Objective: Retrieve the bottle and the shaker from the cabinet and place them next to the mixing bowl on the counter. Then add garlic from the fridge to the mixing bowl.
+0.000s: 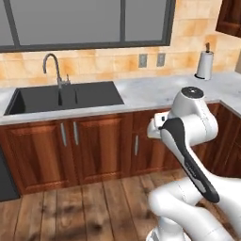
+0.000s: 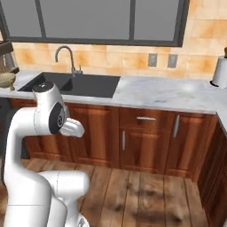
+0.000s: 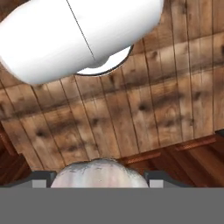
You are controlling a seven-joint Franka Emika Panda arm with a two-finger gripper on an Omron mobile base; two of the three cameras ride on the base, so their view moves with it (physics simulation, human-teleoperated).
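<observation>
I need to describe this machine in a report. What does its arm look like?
The arm is glossy white, built of thick rounded segments. A long dark grey panel runs along one link, and a round dark cap tops a joint. In the right base view another joint carries an oval dark inset. No loose cables or readable markings are visible.

— What's behind the sink (image 1: pixel 66 96)?
— Warm tan tiles (image 2: pixel 195 42), a dark-framed window (image 1: pixel 84 21), two outlets (image 2: pixel 152 60).
— And below?
— Reddish wood doors (image 2: pixel 146 144), plank floor (image 2: pixel 150 195). Possibly a paper-towel roll (image 1: pixel 204 64) far right.
</observation>
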